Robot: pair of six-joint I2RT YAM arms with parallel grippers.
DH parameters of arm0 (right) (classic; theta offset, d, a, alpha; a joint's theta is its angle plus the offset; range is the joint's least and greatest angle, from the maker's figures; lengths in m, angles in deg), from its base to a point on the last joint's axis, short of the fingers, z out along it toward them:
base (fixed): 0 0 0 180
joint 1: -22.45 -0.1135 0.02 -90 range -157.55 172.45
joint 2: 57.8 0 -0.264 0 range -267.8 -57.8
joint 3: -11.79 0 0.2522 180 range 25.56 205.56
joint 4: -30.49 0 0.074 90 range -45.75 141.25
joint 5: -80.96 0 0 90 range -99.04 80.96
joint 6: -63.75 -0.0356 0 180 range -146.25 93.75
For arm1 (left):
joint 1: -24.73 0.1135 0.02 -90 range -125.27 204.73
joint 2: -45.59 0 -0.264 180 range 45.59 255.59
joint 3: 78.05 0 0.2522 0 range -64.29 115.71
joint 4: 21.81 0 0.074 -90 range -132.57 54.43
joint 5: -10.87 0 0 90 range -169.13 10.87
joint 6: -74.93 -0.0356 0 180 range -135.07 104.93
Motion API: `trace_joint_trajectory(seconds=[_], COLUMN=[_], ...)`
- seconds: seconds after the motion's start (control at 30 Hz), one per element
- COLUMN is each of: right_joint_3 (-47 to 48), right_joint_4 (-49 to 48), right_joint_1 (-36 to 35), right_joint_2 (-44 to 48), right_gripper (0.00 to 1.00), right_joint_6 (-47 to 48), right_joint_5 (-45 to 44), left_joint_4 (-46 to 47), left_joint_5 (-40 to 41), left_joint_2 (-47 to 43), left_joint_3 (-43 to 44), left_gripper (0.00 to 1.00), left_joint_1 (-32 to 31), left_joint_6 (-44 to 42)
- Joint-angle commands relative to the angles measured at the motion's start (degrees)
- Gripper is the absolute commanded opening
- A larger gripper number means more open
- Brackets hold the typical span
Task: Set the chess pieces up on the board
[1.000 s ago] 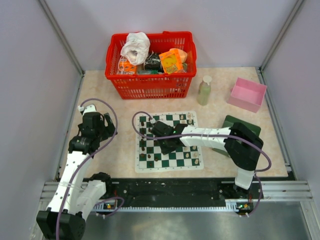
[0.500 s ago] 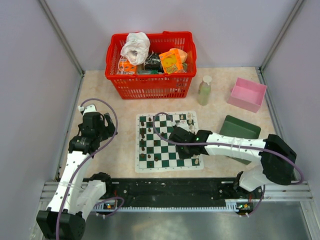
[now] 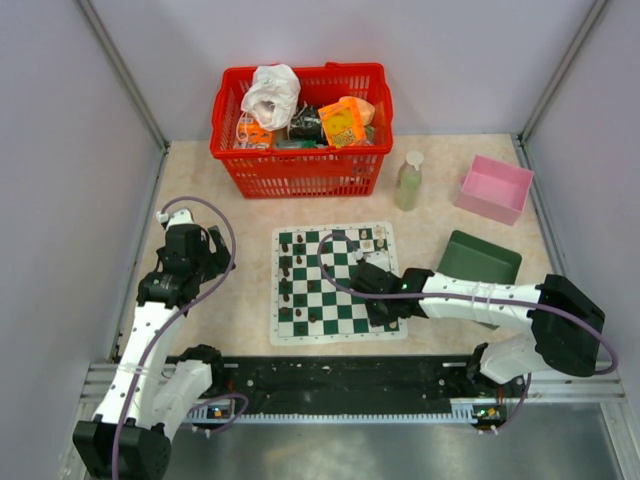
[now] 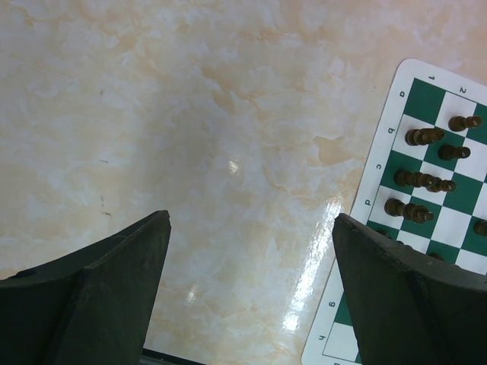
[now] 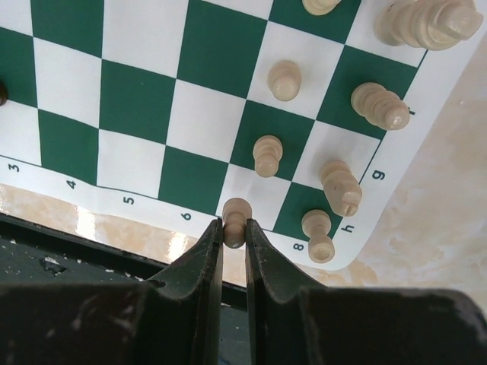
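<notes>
Right gripper [image 5: 233,237] clenched on cream pawn [image 5: 236,215] above green-and-white checked mat [image 5: 137,91] edge; lower upright, centre on square, clear of neighbouring cream pawn [image 5: 266,156]; left gripper [image 4: 251,220] released

table [image 3: 240,215]: beige marbled top, glossy | left wall [image 3: 60,200], back wall [image 3: 470,60], right wall [image 3: 600,200]: plain pale lilac-grey panels | posts [image 3: 120,70]: 2 aluminium struts at the back corners | rail [image 3: 570,395]: aluminium, along the table's near edge | light: white glare [image 4: 304,285] on the table
</notes>
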Motion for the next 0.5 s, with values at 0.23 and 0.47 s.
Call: trace_joint_trajectory(seconds=[0.23,0.47], right_joint_3=[-1.36,-1.89], right_joint_4=[-1.77,-2.04], right_joint_1=[-0.8,-0.71], right_joint_2=[-1.22,-2.01], right_gripper=[0.11,0.11], right_joint_6=[-0.04,0.23], right_joint_5=[-1.36,-0.74], left_joint_4=[2.21,2.13], left_joint_5=[-0.45,-0.27], left_joint_2=[-0.07,-0.16], left_joint_3=[-0.02,-0.11], left_gripper=[0.93,0.93], left_joint_1=[-0.06,-0.06], left_joint_6=[-0.24,-0.15])
